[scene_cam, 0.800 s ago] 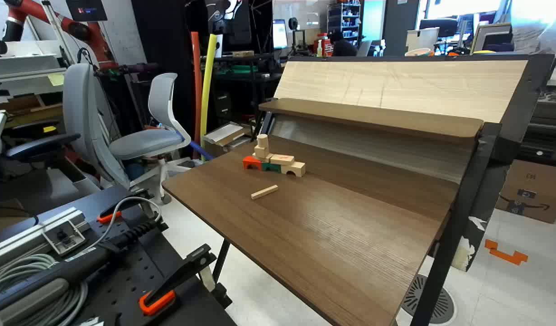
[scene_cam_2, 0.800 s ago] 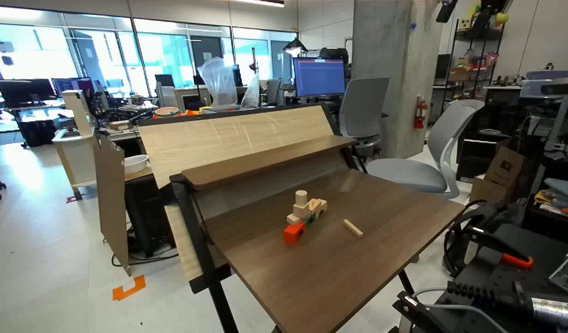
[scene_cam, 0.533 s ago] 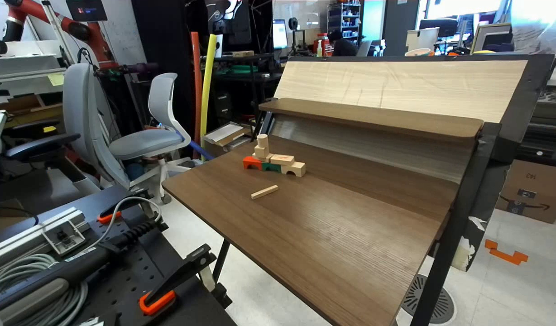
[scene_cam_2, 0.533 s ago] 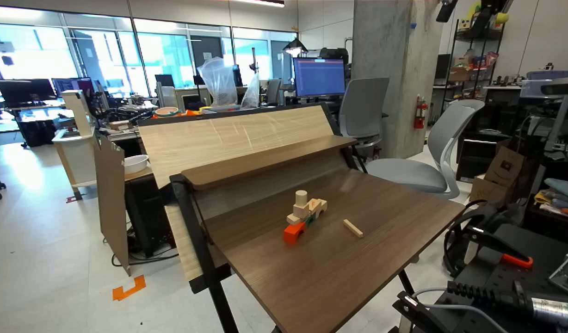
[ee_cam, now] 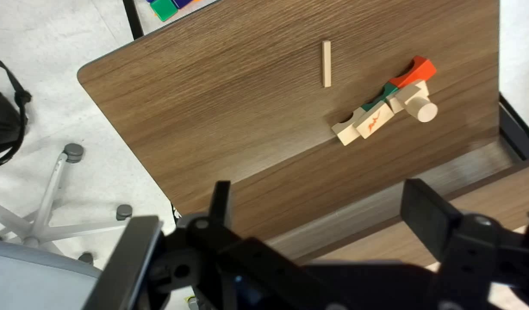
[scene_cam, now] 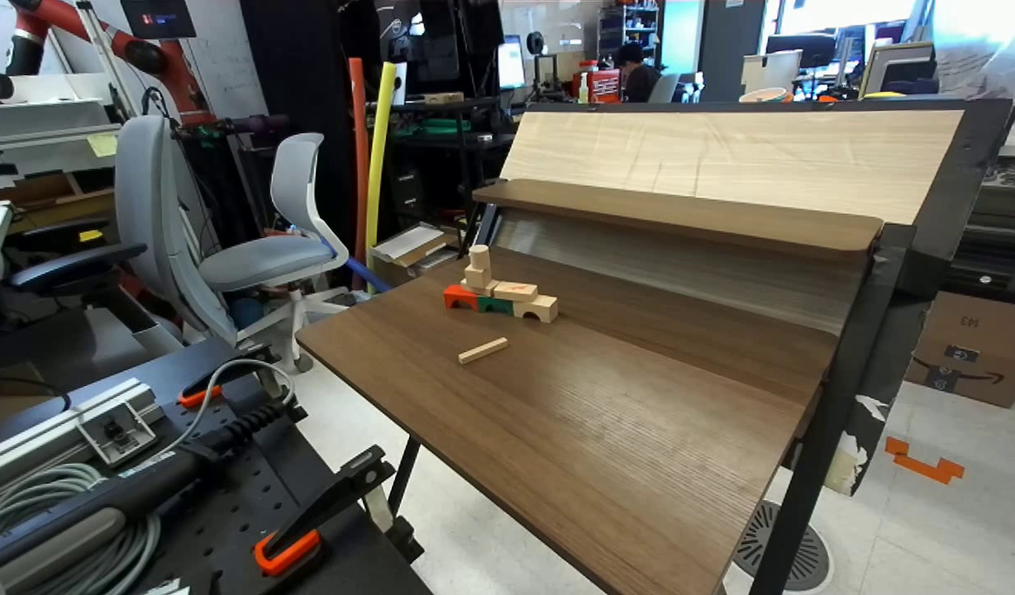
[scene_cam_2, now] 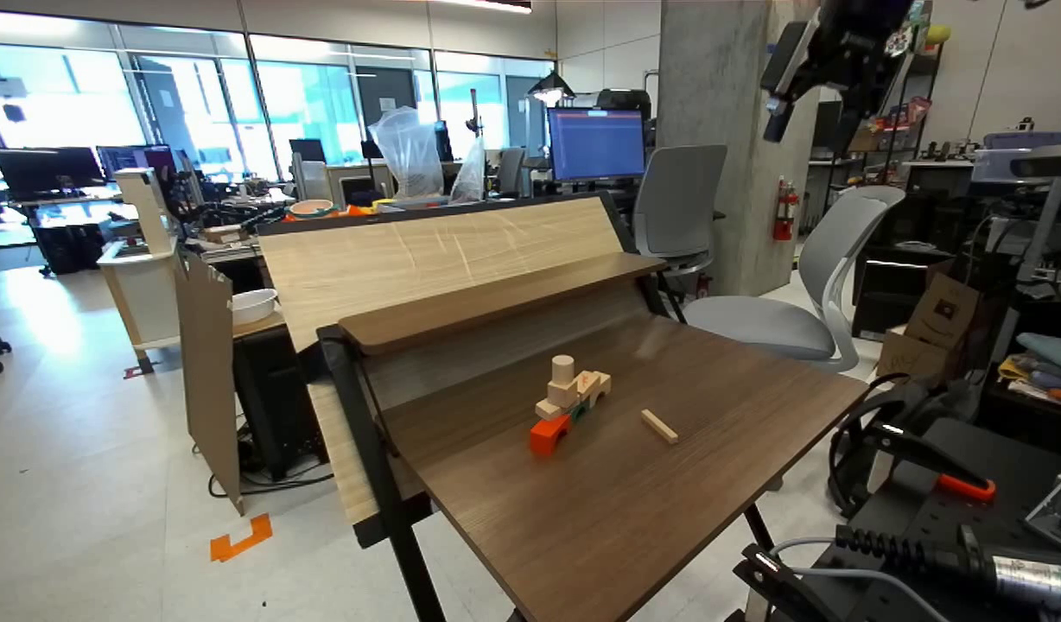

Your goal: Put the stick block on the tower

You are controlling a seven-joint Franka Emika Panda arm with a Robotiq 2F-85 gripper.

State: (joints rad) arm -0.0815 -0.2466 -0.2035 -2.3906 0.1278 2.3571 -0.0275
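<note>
The stick block (scene_cam: 483,351) is a thin pale wooden stick lying flat on the brown table, apart from the tower. It also shows in an exterior view (scene_cam_2: 660,427) and the wrist view (ee_cam: 327,63). The tower (scene_cam: 478,278) has orange, green and pale arch blocks below, pale blocks on them and an upright cylinder on top. It shows in an exterior view (scene_cam_2: 562,395) and the wrist view (ee_cam: 373,119). My gripper (scene_cam_2: 811,131) is high above the table's far right side. In the wrist view my gripper (ee_cam: 318,185) has its jaws wide apart with nothing between them.
A raised shelf (scene_cam: 681,211) runs along the table's back edge behind the tower. A grey chair (scene_cam_2: 759,324) stands beside the table. A black cart (scene_cam: 251,487) with clamps and cables stands near the table's corner. Coloured blocks (ee_cam: 163,8) show beyond the table edge.
My gripper has come down into an exterior view, at the top right, where only small dark parts showed before. The stick block and the tower have not moved.
</note>
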